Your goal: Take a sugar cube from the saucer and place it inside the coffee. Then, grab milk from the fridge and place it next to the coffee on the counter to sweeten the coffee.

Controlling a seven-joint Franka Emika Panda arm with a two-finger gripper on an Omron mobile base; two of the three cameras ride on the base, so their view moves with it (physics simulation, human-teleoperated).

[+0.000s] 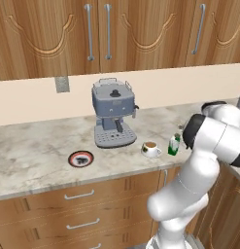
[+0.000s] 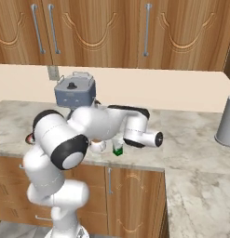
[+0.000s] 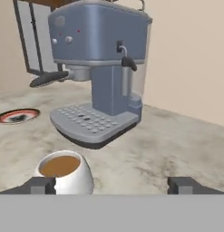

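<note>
so the milk (image 1: 174,145) is already standing on the counter (image 1: 39,151) just at 3 o'clock of the coffee (image 1: 150,148), gripper (image 3: 112,185) jaws wide apart holding nothing, looks pretty much done, can't see any sugar cube though

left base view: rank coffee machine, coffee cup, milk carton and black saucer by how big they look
1. Coffee machine, by far the largest.
2. Black saucer, widest of the small things.
3. Coffee cup and milk carton look about alike, so I won't rank them.
</note>
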